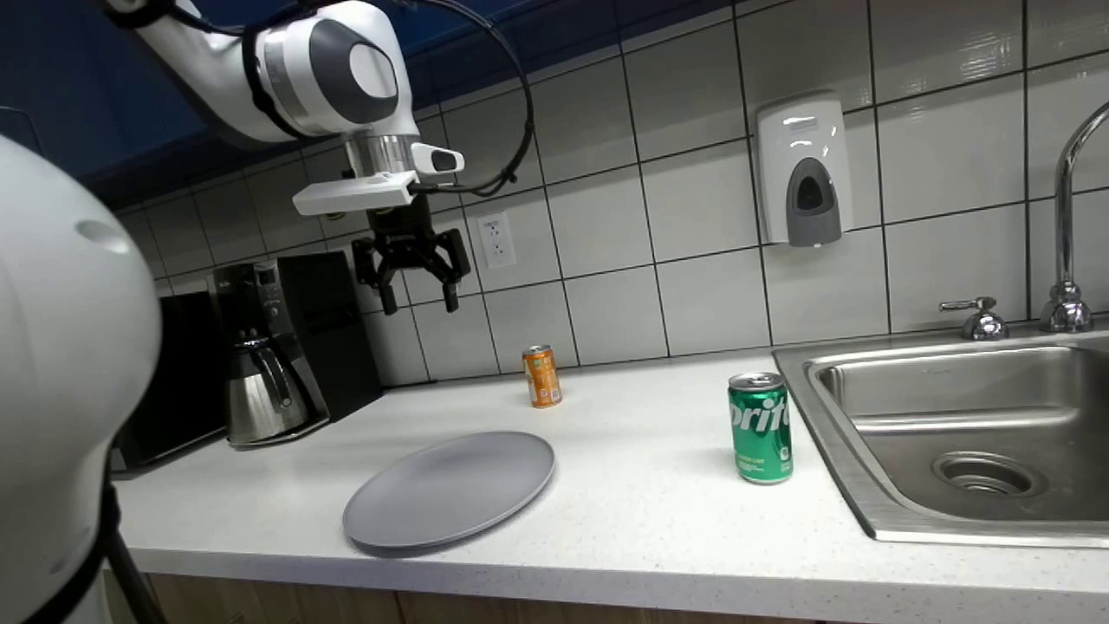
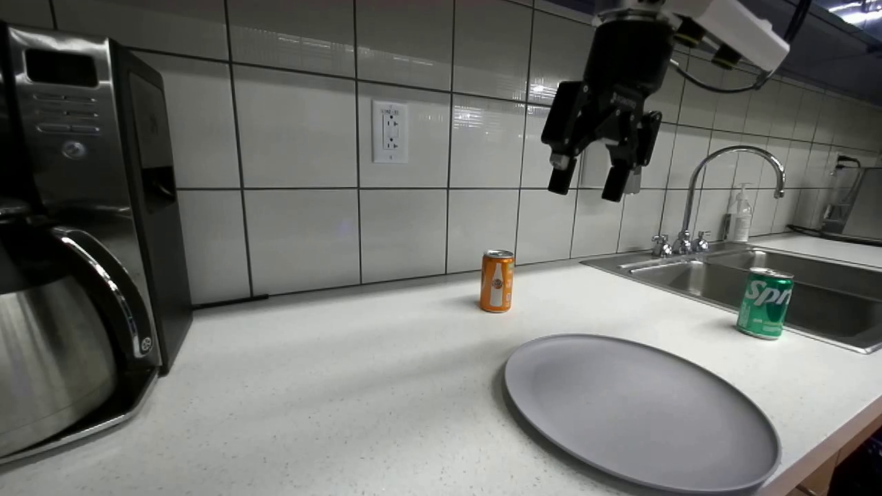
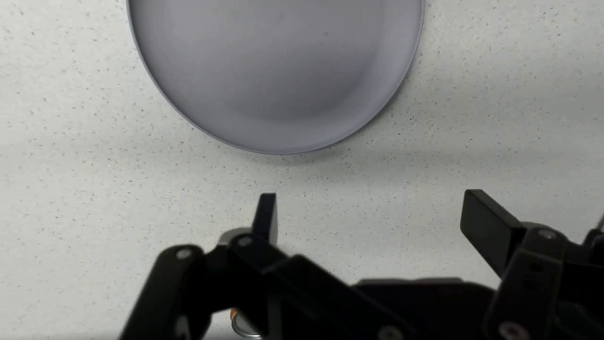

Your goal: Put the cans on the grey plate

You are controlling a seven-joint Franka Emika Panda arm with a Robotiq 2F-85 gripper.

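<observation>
Black claw point(image 3: 370, 205) gaping wide, the bent arm point(image 1: 342, 74) points it down, high above the counter point(image 1: 641, 511).

In the wrist view the top edge cuts off the grey plate point(image 3: 281, 71), and the pincer point(image 3: 370, 212) hides most of the orange can point(image 3: 243, 326). In both exterior views the right edge crops the sink point(image 1: 842, 451); in an exterior view the coffee pot point(image 2: 55, 358) is cut at lower left. Small print on the green can point(image 1: 762, 442) is unreadable.
</observation>
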